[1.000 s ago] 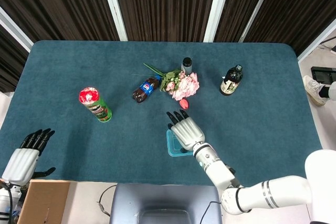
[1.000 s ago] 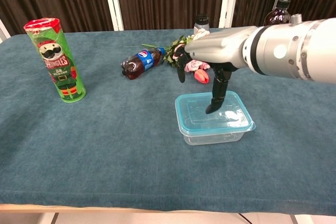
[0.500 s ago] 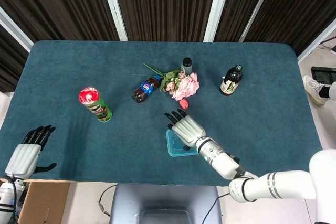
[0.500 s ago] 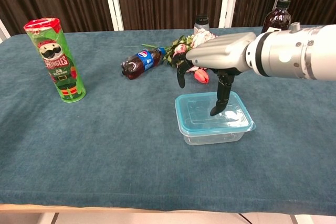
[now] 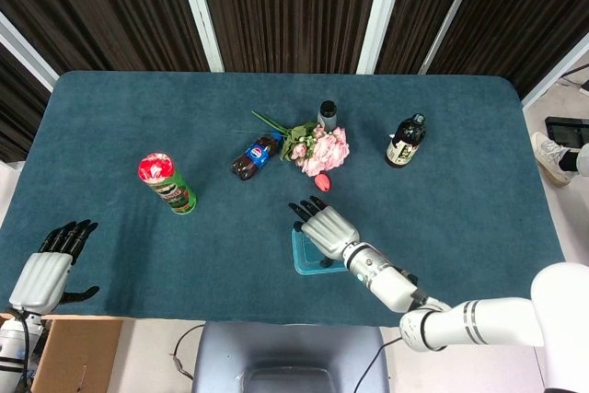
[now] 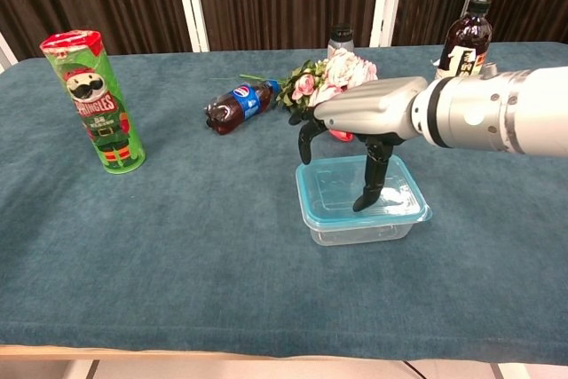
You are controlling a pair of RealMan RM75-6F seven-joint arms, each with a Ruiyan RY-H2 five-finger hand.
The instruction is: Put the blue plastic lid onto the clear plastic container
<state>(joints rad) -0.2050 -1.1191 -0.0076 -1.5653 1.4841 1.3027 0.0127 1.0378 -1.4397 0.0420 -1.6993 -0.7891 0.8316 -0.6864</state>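
Blue lid [image 6: 333, 194] sits on the clear container [image 6: 364, 226], on the table [image 6: 195, 246] near its front edge, at 6 o'clock from the flower bunch [image 6: 330, 77]. Right hand [image 6: 359, 113] above it, fingers spread, holding nothing; thumb tip touches the lid. Left hand [image 5: 48, 269] at the table's 8 o'clock corner, fingers extended, empty.

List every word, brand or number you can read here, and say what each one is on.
"Pringles": on the green can, readable in the chest view.
"pepsi": logo on the lying cola bottle, just legible.
Dark bottle: its white label carries large characters, too blurred to read.
Small grey-capped bottle: label too small to read.
Blue lid and container: no text visible.
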